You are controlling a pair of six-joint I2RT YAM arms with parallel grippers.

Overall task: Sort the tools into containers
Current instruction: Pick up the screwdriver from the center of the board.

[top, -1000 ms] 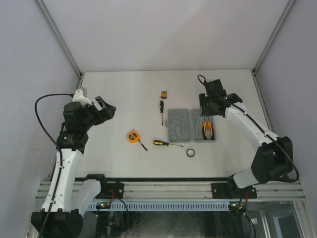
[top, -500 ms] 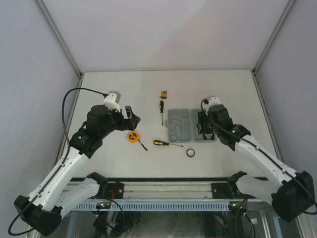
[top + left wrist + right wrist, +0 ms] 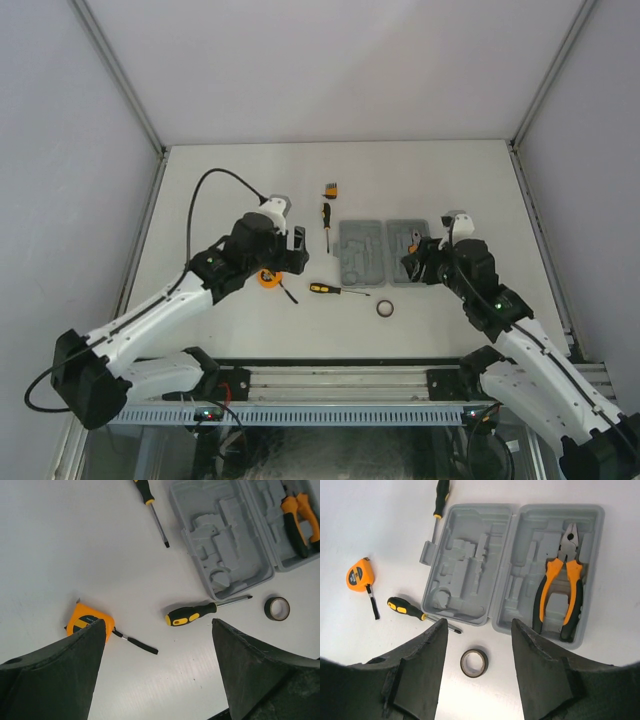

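Note:
The grey tool case [image 3: 362, 252] lies open at mid-table, also in the right wrist view [image 3: 470, 580]. The orange-handled pliers [image 3: 568, 545] lie in its right half. My left gripper [image 3: 293, 262] is open above the round orange tape measure [image 3: 82, 621], beside one screwdriver [image 3: 192, 615]. My right gripper [image 3: 479, 625] is open and empty, above the case's right half. The second screwdriver [image 3: 325, 220] and the tiny orange-black block [image 3: 331, 188] lie behind the case's left side.
White walls and metal posts enclose the table. The arm bases and a rail run along the near edge [image 3: 330, 380]. The tape measure's black strap [image 3: 137, 645] trails on the table.
My left arm has swung right and down over the tape measure. My right arm has drawn back a little, still over the case, with the pliers lying in the case.

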